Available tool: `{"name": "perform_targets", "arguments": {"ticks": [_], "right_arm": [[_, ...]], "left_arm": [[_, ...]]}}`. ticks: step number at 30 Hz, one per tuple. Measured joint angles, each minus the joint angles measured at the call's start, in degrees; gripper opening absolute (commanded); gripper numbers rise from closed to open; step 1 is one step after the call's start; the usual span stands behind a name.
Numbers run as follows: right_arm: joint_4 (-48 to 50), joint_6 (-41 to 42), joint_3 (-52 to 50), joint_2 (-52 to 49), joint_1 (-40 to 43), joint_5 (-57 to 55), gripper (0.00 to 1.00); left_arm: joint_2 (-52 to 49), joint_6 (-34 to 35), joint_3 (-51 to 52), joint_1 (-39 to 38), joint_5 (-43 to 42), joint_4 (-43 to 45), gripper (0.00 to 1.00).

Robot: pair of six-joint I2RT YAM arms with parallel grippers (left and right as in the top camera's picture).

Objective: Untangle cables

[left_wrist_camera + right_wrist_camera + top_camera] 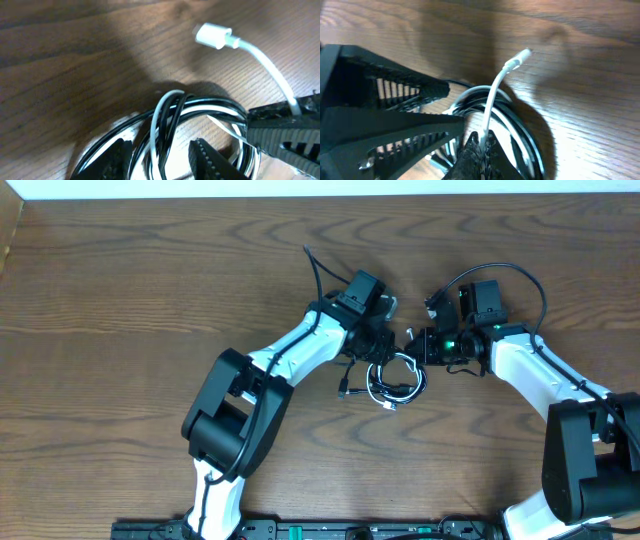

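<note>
**Cables, two, thin, tangled.** The white cable (272, 67) and the black cable (210, 101) lay wound together in one small coil (395, 380) on the bench (120, 300). The coil sat near the bench's middle, under the two arm ends. Black and white strands overlapped all round the loops, and which passed over which could not be told at every crossing.

**White cable, free end.** It rose out of the coil in an arch and ended in a white plug (214, 36) out past the coil over bare wood. Whether the plug touched the wood could not be told.

**Black cable, free end.** It carried a small plug (345, 392) that lay on the bench just beside the coil, on the left arm's side.

**Left arm (290, 350), white-bodied.** The left jaws were low over the coil and stood apart, one on each side of a bundle of black and white strands. Neither pressed visibly on a strand.

**Right arm (530, 365), white-bodied.** The right jaws were closed and pinched the white cable where its free end left the coil, below the arch. They were close to the left jaws.
</note>
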State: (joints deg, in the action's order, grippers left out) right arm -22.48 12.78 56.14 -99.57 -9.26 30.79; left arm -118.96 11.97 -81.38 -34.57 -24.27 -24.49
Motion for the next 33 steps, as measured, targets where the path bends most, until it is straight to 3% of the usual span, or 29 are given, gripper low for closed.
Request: {"name": "perform_targets", "arguments": {"ticks": [7,11,12,14,20,22,33], "right_arm": [[-0.2,0.0,-0.3,0.0,0.0,-2.1,0.05],[-0.2,0.0,-0.4,0.0,0.0,-2.7,0.07],[-0.2,0.0,-0.4,0.0,0.0,-2.8,0.11],[-0.4,0.0,-0.4,0.0,0.0,-3.0,0.18],[-1.8,-1.3,-0.4,0.0,0.0,-3.6,0.54],[-2.7,-2.1,-0.4,0.0,0.0,-3.7,0.61],[-4.4,-4.8,-0.4,0.0,-0.6,-9.4,0.61]], "left_arm": [[-0.2,0.2,0.2,-2.8,4.6,1.0,0.41],[-0.6,2.1,0.8,-4.4,10.0,1.0,0.19],[-0.7,2.5,0.9,-4.6,10.8,1.1,0.11],[-0.7,2.9,1.1,-4.5,11.8,1.0,0.07],[-0.7,3.1,1.1,-4.5,12.9,1.2,0.08],[-0.7,3.1,1.1,-4.3,12.9,1.2,0.08],[-0.7,3.1,1.1,-0.3,7.0,0.8,0.08]]}}
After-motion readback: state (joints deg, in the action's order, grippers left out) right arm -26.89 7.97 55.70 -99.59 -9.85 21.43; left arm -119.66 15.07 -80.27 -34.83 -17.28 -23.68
